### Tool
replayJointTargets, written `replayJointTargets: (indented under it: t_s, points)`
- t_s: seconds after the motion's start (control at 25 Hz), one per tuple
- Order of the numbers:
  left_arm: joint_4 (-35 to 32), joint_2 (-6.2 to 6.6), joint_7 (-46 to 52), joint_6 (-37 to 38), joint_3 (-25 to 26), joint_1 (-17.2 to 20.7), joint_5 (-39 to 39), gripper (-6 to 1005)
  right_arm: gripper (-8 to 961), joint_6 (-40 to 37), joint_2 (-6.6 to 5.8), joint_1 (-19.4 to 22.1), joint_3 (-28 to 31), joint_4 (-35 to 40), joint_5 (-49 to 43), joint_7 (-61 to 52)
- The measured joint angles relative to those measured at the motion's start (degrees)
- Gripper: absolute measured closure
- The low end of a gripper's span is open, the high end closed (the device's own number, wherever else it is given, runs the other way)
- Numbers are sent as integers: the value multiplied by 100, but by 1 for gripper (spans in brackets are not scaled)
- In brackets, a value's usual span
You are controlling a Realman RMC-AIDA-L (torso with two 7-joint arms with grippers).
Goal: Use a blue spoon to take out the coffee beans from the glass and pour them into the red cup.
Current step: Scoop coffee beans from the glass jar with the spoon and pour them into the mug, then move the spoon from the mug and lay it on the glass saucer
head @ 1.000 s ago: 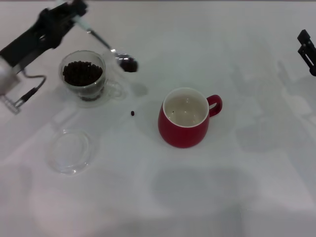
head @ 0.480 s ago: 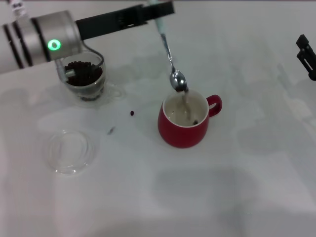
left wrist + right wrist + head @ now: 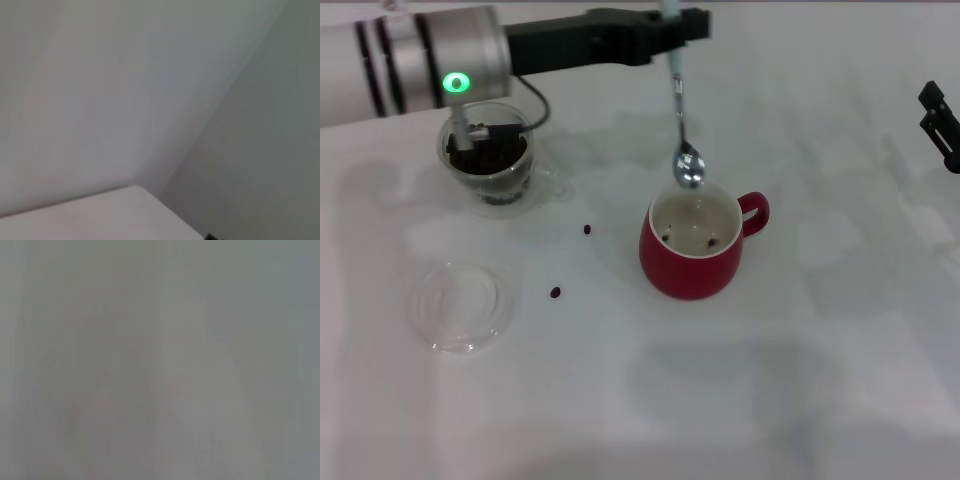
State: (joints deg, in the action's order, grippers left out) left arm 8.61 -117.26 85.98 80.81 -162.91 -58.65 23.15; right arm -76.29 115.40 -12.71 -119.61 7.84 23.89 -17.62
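Your left end effector (image 3: 670, 22) is pinching the blue spoon (image 3: 680, 110), bowl hanging just below it over the red cup (image 3: 692, 250); right end effector (image 3: 940, 115) is idling far right, grip state unclear.

On my feed the cup (image 3: 692, 255) is dark red outside with a cream-white inside. I see the spoon (image 3: 682, 120) with a pale blue handle and a shiny silver stem and bowl. The coffee beans (image 3: 488, 150) read near-black brown inside the clear glass (image 3: 490, 160). The surface (image 3: 800, 380) is plain white. At nine o'clock a clear dish (image 3: 462, 305). My left end effector (image 3: 672, 22) is black, on a silver arm with black bands and a green light.
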Motion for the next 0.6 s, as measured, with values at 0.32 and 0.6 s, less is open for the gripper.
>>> replayJointTargets:
  t_s: [0.32, 0.6]
  points:
    - [468, 133, 583, 1056, 27, 1389, 1830, 865, 240, 2, 0, -44, 2, 39, 3, -13]
    - [582, 227, 894, 1614, 35, 3402, 2918, 866, 239, 0, 0, -142, 57, 38, 45, 4]
